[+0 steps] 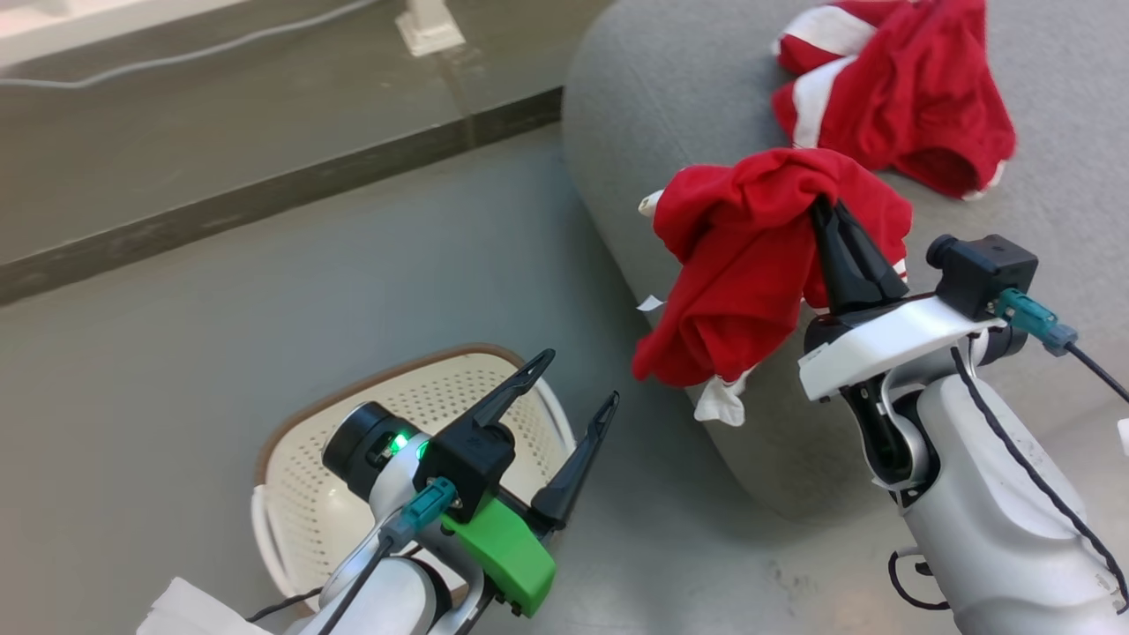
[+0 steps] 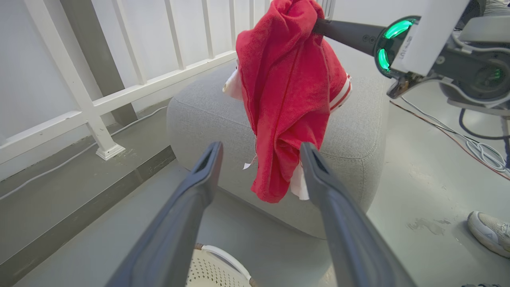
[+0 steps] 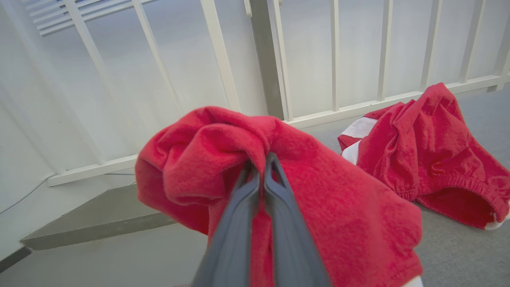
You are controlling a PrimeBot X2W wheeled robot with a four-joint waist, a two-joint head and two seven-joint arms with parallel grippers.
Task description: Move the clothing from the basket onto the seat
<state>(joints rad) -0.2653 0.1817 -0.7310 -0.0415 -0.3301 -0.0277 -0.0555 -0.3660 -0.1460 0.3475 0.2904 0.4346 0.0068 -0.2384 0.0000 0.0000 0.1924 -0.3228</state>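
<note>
The floor (image 1: 353, 291) is being taken up on one side by the seat (image 1: 697, 97), a broad grey cushion with rounded corners. A white railing (image 3: 279, 59) is being shown behind the seat. One red garment (image 1: 900, 97) is being borne on top of the seat, crumpled, towards its far side. The other garment (image 1: 741, 265) is being held up over the seat's near left edge. It is hanging in a bunch, with its lower end dangling in front of the seat's side; whether it is touching that side cannot be told. The basket (image 1: 300, 520) is being carried by the floor, apart from the seat, off its near left corner. The right tool (image 1: 829, 222) is being clamped on the hanging garment above the seat's edge, its fingers pressed together with red cloth bunched around them. The left tool (image 1: 579, 377) is being held with its fingers wide apart and nothing between them, over the basket's rim on the side nearer the seat. A pale shoe (image 2: 490, 235) is being shown on the floor near the seat.
</note>
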